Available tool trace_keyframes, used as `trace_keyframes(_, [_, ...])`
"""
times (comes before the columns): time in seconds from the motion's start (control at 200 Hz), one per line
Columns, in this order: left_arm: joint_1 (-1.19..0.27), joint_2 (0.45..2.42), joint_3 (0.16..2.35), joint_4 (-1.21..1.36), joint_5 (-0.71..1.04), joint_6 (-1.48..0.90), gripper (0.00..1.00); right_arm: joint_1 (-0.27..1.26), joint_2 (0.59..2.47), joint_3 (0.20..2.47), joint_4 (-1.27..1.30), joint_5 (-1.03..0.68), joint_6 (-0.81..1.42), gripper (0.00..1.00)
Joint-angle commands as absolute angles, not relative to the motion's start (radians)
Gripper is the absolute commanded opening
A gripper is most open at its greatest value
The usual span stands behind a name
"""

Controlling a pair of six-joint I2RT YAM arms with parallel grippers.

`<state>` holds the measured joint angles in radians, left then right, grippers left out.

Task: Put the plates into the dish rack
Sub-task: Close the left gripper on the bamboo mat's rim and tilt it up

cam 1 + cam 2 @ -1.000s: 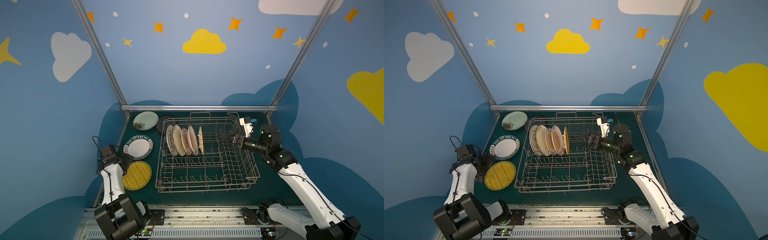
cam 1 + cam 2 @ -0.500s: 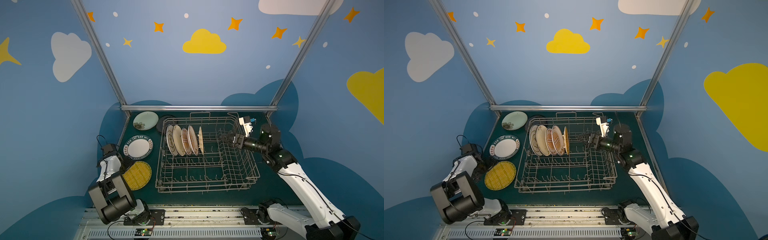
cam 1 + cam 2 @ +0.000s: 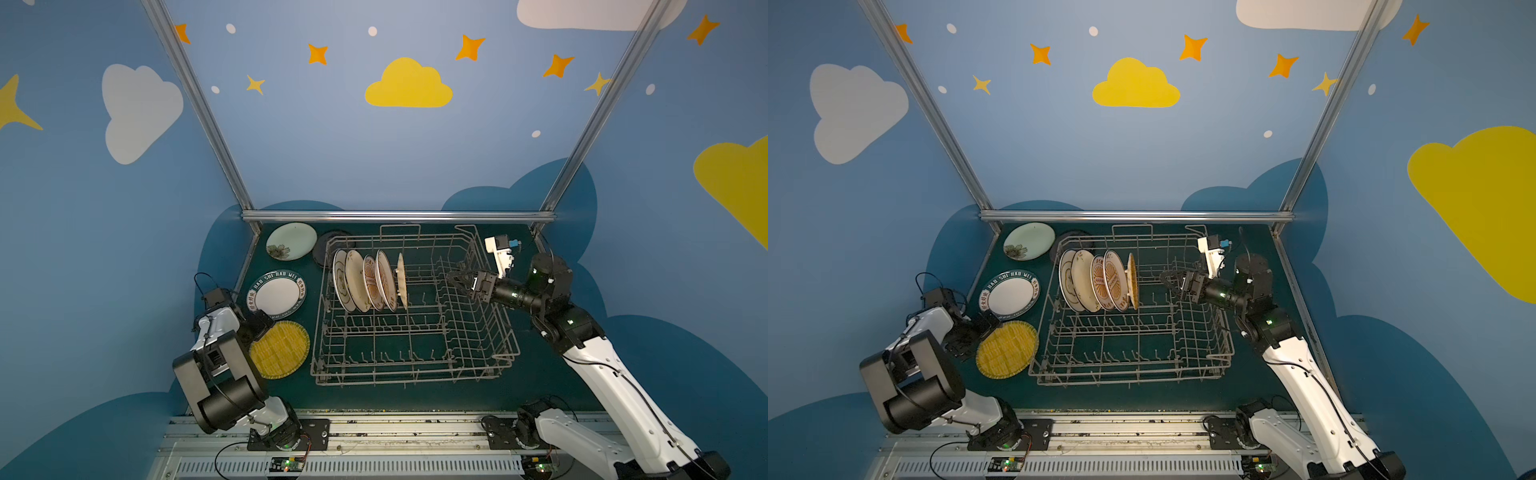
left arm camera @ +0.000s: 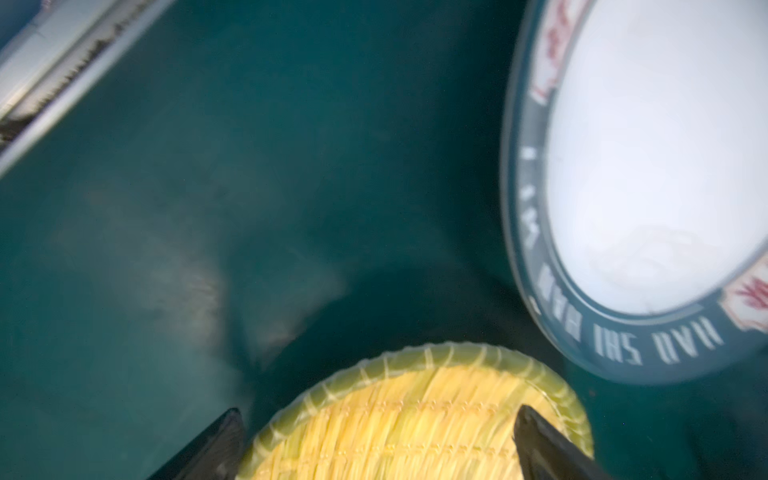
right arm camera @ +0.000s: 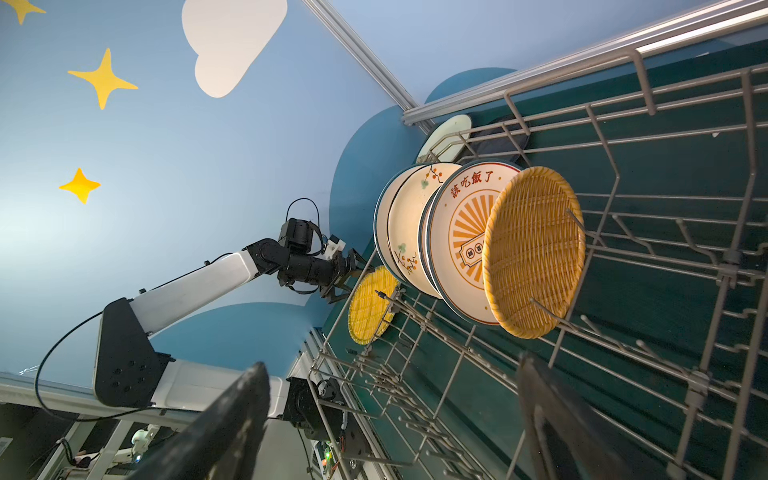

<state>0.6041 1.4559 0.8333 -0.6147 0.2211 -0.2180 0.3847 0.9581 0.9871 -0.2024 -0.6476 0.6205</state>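
**Five plates racked, four left on the tabletop**

We found five plates (image 3: 368,280) standing on edge between the tines at the far left of the dish rack (image 3: 399,377), leaning close together. The racked woven plate (image 5: 534,249), yellow, stood nearest the rack's open middle. Just behind it was the sunburst plate (image 5: 459,237), with red characters "該吃飯了" along its rim; the small banner lower down was too fine for us to read.

On the tabletop (image 3: 415,399), left of the rack, four more lay flat. They were a pale green floral plate (image 3: 291,241) in the far corner and a black plate (image 3: 321,249) partly hidden behind the rack. There was also a lettered plate (image 3: 277,293) whose dark rim read "HAO SHI HAO WEI", and the loose woven plate (image 3: 280,349) nearest the front.

The left hand (image 4: 378,415) hung at the loose woven plate's edge, spread wide, one tip outside the rim, one over the weave. We could not tell whether it touched. The right hand (image 3: 455,280) hovered over the rack's right side, wide and empty, well apart from the standing plates.
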Motion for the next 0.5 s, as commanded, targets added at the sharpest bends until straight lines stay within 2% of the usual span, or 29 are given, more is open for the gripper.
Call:
trace_keyframes(0.0, [0.604,1.405,0.795,-0.607,0.356,-0.239,1.00,0.379,0.939,0.970,-0.189,-0.641,0.607,0.91])
trace_keyframes(0.29, [0.603,1.487,0.779,-0.560,0.544,-0.225,1.00,0.373,0.924,0.963,-0.177,-0.643,0.613,0.91])
trace_keyframes(0.496, [0.601,1.501,0.768,-0.540,0.572,-0.210,0.96,0.368,0.916,0.948,-0.164,-0.641,0.620,0.91])
